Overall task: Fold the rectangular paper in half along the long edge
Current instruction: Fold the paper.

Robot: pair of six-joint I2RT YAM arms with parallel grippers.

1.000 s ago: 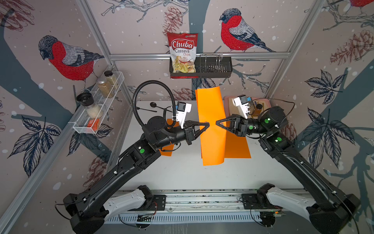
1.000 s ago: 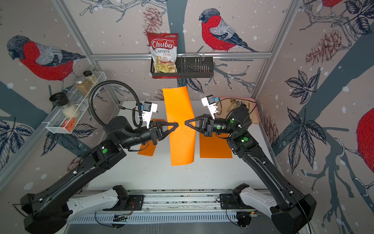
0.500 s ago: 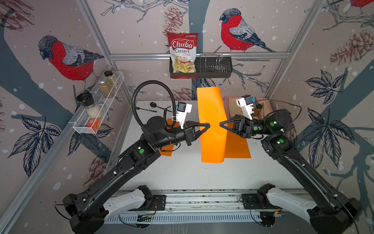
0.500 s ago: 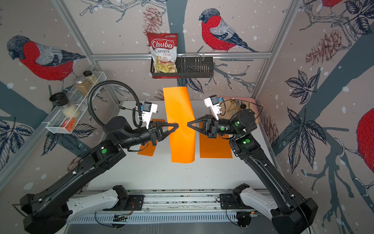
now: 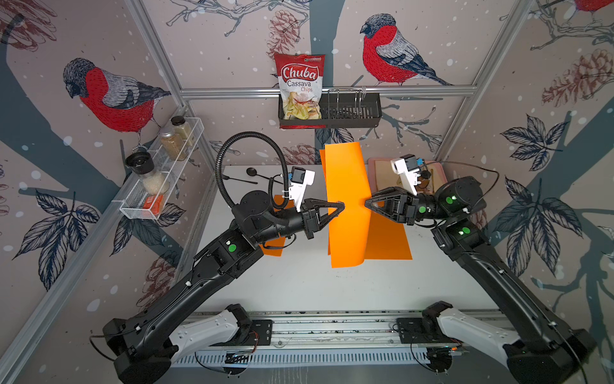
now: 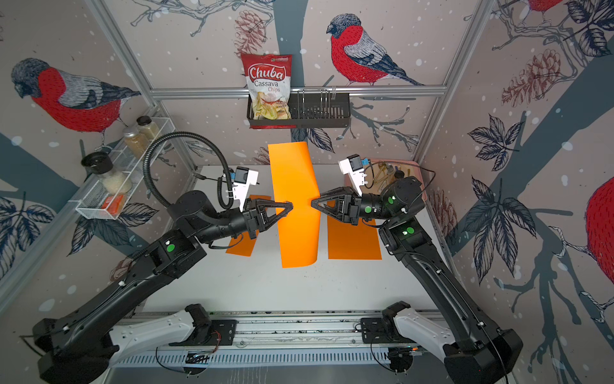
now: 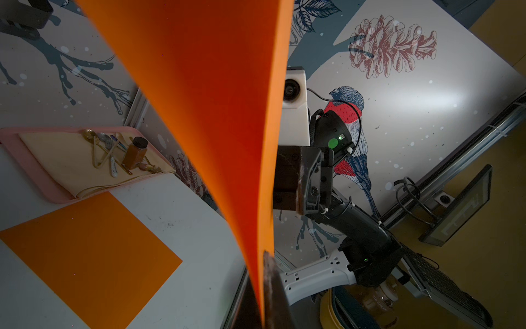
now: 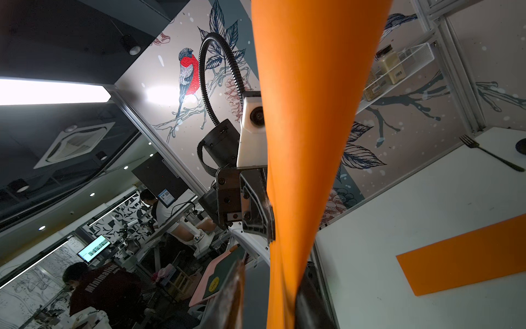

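Left gripper (image 5: pixel 342 206) pinches the doubled edges of the orange rectangular paper sheet (image 5: pixel 349 232), aligning them. Right gripper (image 5: pixel 366 203) sits opposite, jaws parted astride the bend, apparently loose.

a red and white bag of chips (image 5: pixel 300 89) stands in a black wire basket (image 5: pixel 352 111) on the back wall. the walls have pictures of red birds (image 5: pixel 392 55), leaves and pine cones. on the left wall hangs a white wire shelf (image 5: pixel 186 156) with two brown jars (image 5: pixel 170 143), a jar of white stuff with a big black lid (image 5: pixel 148 176) and a small orange box (image 5: pixel 153 203). at the back of the white table (image 5: pixel 299 286) lie a black spoon (image 5: pixel 252 172) and a fork (image 8: pixel 489 155). a pink tray (image 7: pixel 25 162) sits in the far corner - on it a pale cloth (image 7: pixel 57 153), some spoons (image 7: pixel 99 145) and a little brown bottle (image 7: pixel 133 155). outside the walls, a person in a dark shirt (image 8: pixel 105 293) sits near a lit screen (image 8: pixel 94 252).
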